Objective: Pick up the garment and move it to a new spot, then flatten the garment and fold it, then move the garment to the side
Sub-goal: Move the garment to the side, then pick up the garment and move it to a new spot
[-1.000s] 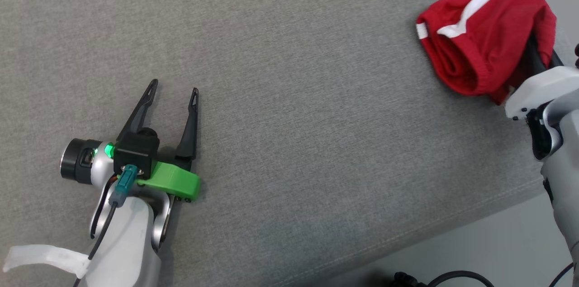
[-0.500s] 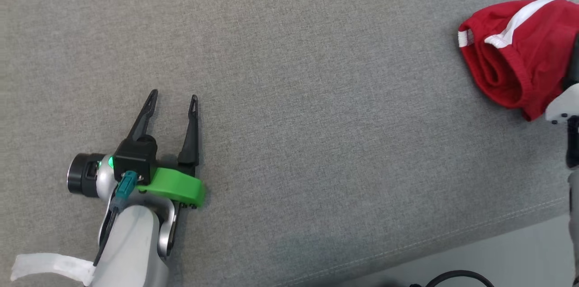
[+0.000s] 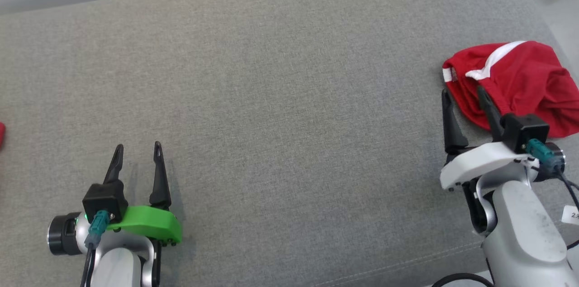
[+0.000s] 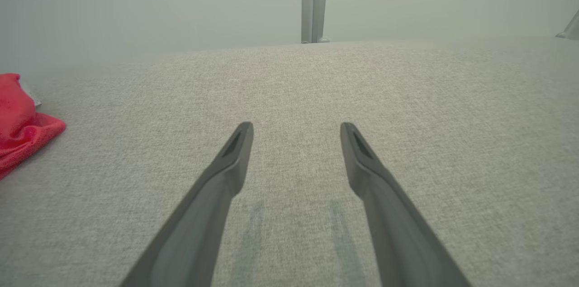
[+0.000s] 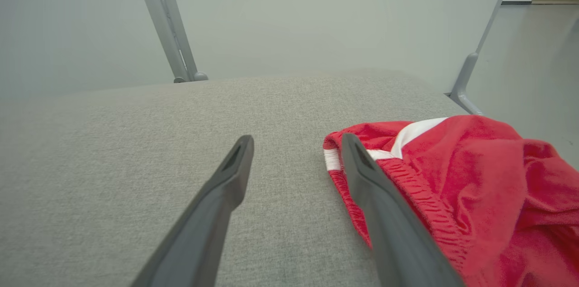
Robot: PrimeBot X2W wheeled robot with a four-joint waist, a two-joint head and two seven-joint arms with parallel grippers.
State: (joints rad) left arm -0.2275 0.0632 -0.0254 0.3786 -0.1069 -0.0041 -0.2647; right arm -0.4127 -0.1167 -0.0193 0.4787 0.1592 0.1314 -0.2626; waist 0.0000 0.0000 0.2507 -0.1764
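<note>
Cloth of this kind is soft and light. The red garment (image 3: 520,83) lies in a loose, rumpled bundle at about 3 o'clock on the grey padded surface (image 3: 280,97), close to its right-hand edge. A white stripe (image 3: 495,58) runs across the top of the bundle.

The right gripper (image 3: 463,93) sits at roughly 4 o'clock with its jaws spread wide and the garment's near edge showing between them beside bare upholstery. One finger crosses in front of the garment's near edge, and I cannot tell whether it touches the cloth. In the right wrist view the garment (image 5: 475,187) lies at 3 to 4 o'clock of the right gripper (image 5: 297,140), and its gathered elastic hem (image 5: 407,178) runs along that finger.

The left gripper (image 3: 138,146) rests at about 7 o'clock, well apart from the garment. Its jaws are equally spread and empty, as the left wrist view (image 4: 296,126) confirms. A scrap of another red cloth (image 4: 22,115) shows at 9 o'clock.

The garment should weigh next to nothing and will sag, drape and unfold as soon as it is lifted, so a pinch on one loose layer would likely drag the rest open. The elastic hem looks like the best place to take hold, being thicker, ribbed and less slippery than the smooth panels. To carry the bundle as it lies, the fingers would probably need to close through all the stacked layers near that hem. The nubby upholstery may catch and drag the cloth, so I judge lifting safer than sliding.
</note>
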